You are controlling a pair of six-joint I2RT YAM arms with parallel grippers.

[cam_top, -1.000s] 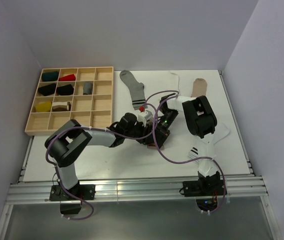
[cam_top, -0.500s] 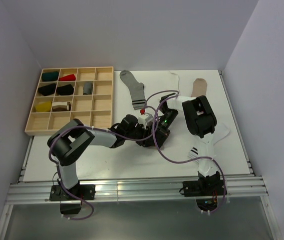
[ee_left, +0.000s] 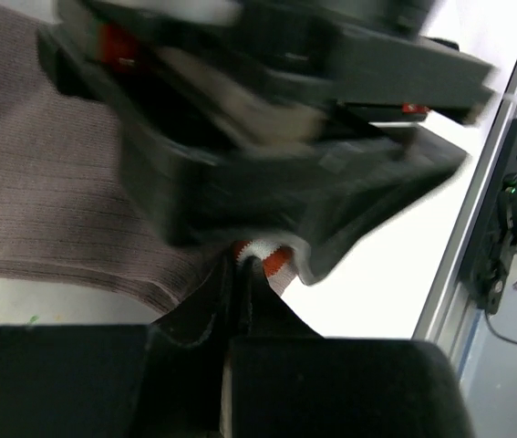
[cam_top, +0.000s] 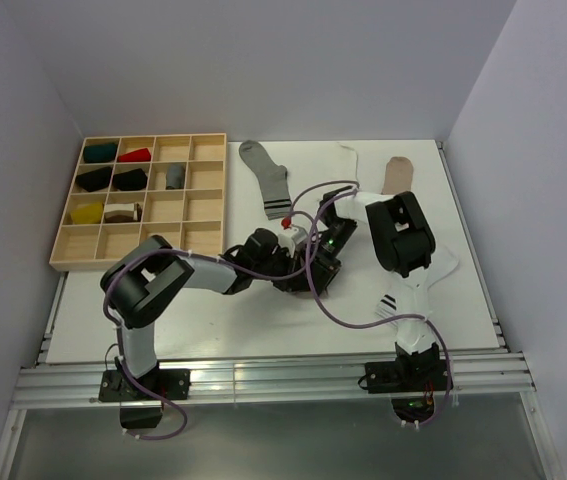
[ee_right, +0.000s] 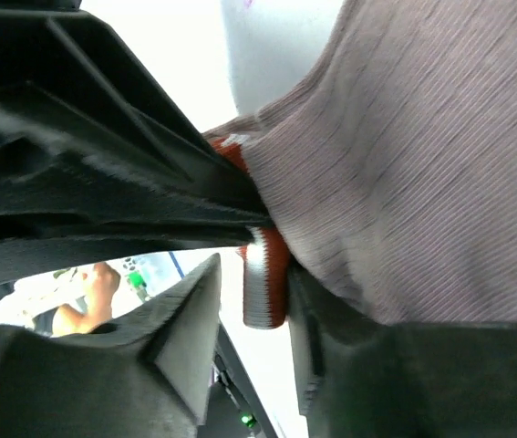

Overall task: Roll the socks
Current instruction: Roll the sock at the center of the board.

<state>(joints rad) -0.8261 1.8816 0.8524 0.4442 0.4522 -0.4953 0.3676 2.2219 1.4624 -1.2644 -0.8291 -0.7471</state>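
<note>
No writing can be read in any view.
From above, everything is too small to show letters, numbers, labels or brand marks, and both wrist views are too close and blurred for any. The red and white marks on the sock (ee_left: 267, 257) are plain stripes, not text.
</note>
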